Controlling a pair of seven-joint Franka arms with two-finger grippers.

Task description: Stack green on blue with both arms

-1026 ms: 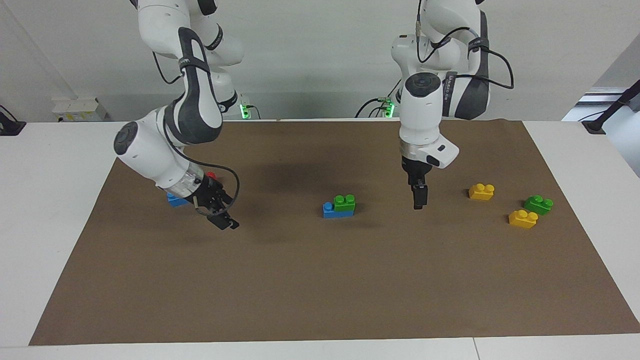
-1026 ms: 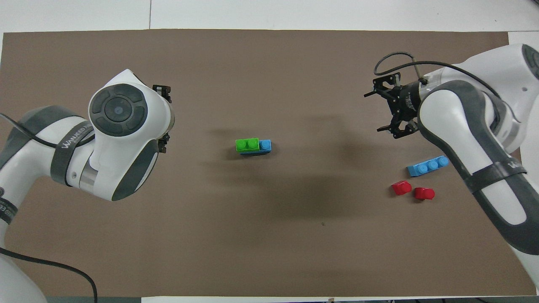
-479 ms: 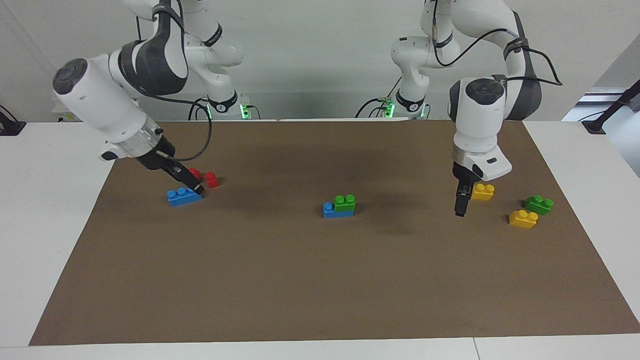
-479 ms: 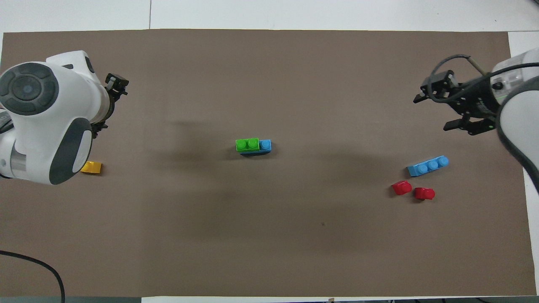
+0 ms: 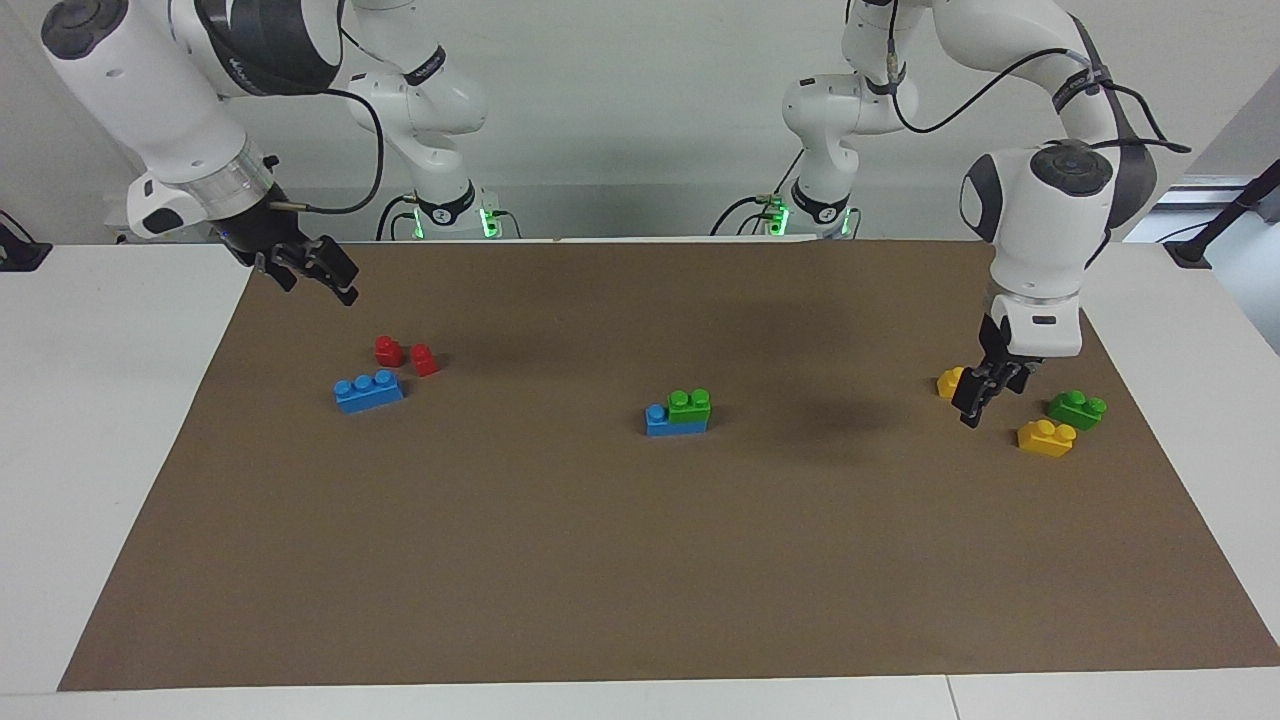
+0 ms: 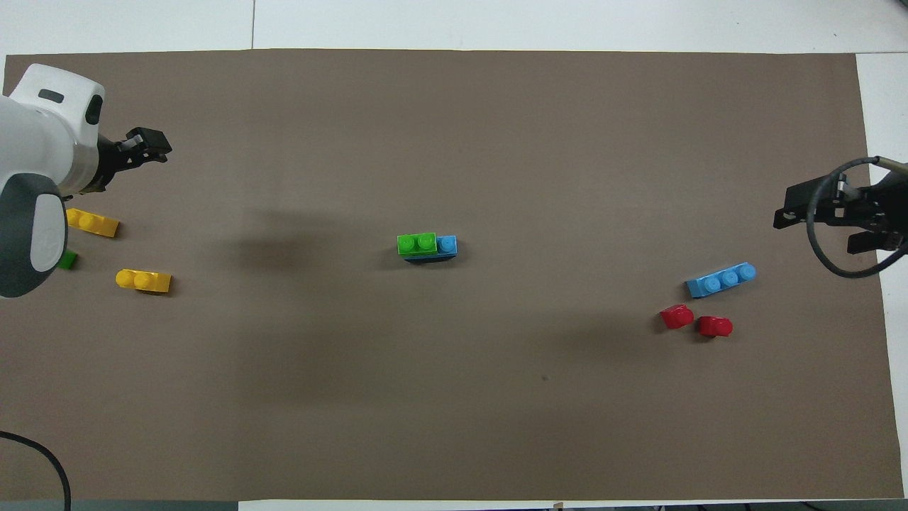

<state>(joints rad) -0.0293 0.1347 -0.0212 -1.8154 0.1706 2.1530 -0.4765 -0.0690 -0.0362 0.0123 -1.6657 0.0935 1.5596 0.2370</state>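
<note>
A green brick sits on one end of a blue brick at the mat's middle, leaving one blue stud bare; the stack also shows in the overhead view. A second blue brick lies toward the right arm's end. A second green brick lies toward the left arm's end, mostly hidden under the arm in the overhead view. My left gripper hangs empty, well above the yellow bricks. My right gripper is open, empty and raised over the mat's edge.
Two yellow bricks lie by the second green brick, one partly hidden by the left gripper in the facing view. Two small red bricks lie just nearer to the robots than the second blue brick. A brown mat covers the table.
Both arms have swung away from the middle toward their own ends of the table. The right gripper has risen from beside the second blue brick. The stack has not moved.
</note>
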